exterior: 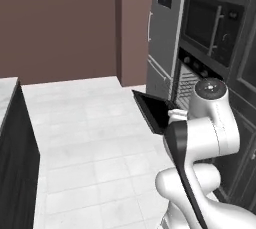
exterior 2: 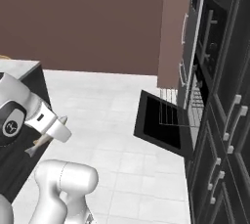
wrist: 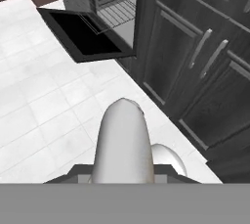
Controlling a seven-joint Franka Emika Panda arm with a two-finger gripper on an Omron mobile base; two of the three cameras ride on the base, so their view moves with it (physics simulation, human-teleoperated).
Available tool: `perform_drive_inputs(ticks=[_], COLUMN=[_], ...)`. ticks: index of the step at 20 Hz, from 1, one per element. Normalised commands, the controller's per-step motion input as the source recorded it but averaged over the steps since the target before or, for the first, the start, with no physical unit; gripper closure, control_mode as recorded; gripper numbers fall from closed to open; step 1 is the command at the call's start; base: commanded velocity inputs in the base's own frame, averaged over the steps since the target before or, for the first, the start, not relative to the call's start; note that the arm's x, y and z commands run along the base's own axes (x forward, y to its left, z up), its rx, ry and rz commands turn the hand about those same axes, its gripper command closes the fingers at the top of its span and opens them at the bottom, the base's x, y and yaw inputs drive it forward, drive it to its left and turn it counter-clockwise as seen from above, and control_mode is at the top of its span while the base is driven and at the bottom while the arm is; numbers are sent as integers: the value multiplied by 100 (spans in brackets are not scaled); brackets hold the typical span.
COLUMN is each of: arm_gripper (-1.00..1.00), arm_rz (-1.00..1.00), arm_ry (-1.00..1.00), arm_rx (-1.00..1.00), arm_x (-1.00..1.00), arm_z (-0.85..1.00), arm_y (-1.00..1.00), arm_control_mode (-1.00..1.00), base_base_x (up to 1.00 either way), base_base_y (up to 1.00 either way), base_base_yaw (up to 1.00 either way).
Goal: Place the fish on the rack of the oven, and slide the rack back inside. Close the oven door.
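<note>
Fish [wrist: 122, 142] pale grey-white, slender, held by end effector [wrist: 122, 176].

The oven door [wrist: 83, 34] is flat black with a dull sheen, its inner pane dark like glass. The rack [wrist: 114, 15] is thin grey metal wire, lightly bright. The floor [exterior: 95, 138] is pale smooth tile, faintly mottled, with fine grout lines. The cabinet fronts [wrist: 195, 66] look dark, wood-grained and matt, with slim brushed-metal bar handles. The refrigerator [exterior: 162, 38] is smooth grey metal. The wall [exterior: 60, 23] is matt brown.
</note>
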Motion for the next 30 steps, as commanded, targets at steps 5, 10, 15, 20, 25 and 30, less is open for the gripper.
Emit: perform_drive_inputs(ticks=[5, 10, 15, 20, 25, 30], arm_gripper=[100, 100, 100, 100, 100, 100], arm_rz=[0, 0, 0, 0, 0, 0], arm_ry=[0, 0, 0, 0, 0, 0], arm_rx=[0, 0, 0, 0, 0, 0], arm_x=[0, 0, 0, 0, 0, 0], arm_z=[0, 0, 0, 0, 0, 0], arm_y=[0, 0, 0, 0, 0, 0], arm_control_mode=[100, 100, 100, 100, 100, 100], base_base_x=[81, 33, 39, 76, 79, 45], base_base_y=[-40, -88, -44, 17, 27, 36], base_base_yaw=[-13, -14, -13, -14, -16, -19])
